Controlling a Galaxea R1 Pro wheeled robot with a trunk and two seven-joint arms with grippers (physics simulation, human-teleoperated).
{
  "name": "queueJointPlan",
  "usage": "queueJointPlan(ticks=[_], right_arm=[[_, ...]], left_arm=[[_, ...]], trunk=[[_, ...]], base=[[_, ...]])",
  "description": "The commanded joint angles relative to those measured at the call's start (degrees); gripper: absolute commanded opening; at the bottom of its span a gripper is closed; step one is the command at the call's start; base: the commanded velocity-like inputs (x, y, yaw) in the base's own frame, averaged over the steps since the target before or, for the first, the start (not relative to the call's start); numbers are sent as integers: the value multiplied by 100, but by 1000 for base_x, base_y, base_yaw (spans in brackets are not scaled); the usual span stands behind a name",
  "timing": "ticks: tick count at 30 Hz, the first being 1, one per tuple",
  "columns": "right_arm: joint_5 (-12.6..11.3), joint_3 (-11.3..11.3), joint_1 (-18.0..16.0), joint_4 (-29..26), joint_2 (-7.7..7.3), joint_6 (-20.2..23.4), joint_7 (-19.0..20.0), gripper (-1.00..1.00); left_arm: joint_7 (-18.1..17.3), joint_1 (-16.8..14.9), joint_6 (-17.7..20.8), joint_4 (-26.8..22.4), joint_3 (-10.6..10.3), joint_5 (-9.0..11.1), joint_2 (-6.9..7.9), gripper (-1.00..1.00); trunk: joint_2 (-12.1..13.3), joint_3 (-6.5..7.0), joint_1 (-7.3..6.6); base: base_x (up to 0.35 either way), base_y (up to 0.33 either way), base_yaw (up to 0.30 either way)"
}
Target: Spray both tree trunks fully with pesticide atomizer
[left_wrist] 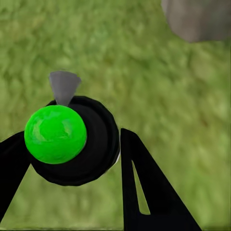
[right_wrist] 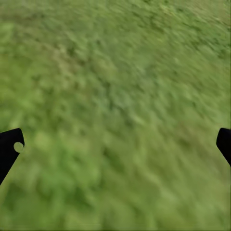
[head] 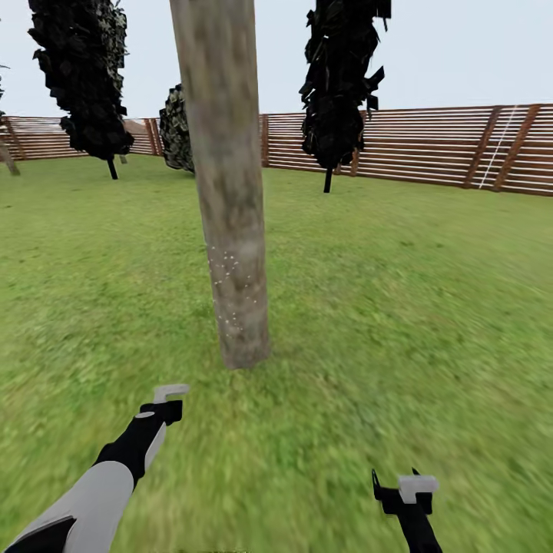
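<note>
A thick, mottled grey-brown tree trunk [head: 226, 192] rises from the grass straight ahead of me. Fine white pesticide specks [head: 227, 278] dot its lower part. My left gripper [head: 166, 402] reaches toward the trunk's base, a short stretch of grass away from it. In the left wrist view this gripper [left_wrist: 72, 163] is shut on the pesticide atomizer [left_wrist: 72, 144], a round black bottle with a bright green dot [left_wrist: 55, 134] and a grey nozzle [left_wrist: 63, 86]. The trunk's base [left_wrist: 199, 19] shows beyond the nozzle. My right gripper [head: 407, 491] hangs low at the right, open, with its gripper [right_wrist: 115, 144] over bare grass.
The grass lawn [head: 399, 307] spreads all around the trunk. A brown slatted fence [head: 430, 146] runs along the back. Dark leafy trees on thin stems [head: 334, 84] [head: 84, 77] and a dark bush [head: 177, 130] stand near the fence.
</note>
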Motion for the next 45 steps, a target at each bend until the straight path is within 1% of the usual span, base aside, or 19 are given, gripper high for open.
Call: queueJointPlan(ticks=[1, 14, 18, 33, 45], right_arm=[[-1, 0, 0, 0, 0, 0, 0, 100], [0, 0, 0, 0, 0, 0, 0, 100], [0, 0, 0, 0, 0, 0, 0, 100], [-2, 0, 0, 0, 0, 0, 0, 100], [-3, 0, 0, 0, 0, 0, 0, 100]], left_arm=[[0, 0, 0, -1, 0, -1, 0, -100], [0, 0, 0, -1, 0, -1, 0, -100], [0, 0, 1, -1, 0, -1, 0, -100], [0, 0, 4, -1, 0, 7, 0, -100], [0, 0, 5, -1, 0, 6, 0, -100]], trunk=[[0, 0, 0], [0, 0, 0], [0, 0, 0], [0, 0, 0], [0, 0, 0]], base=[[0, -274, 278], [55, -274, 264], [83, -274, 117], [30, -274, 17], [36, -274, 246]])
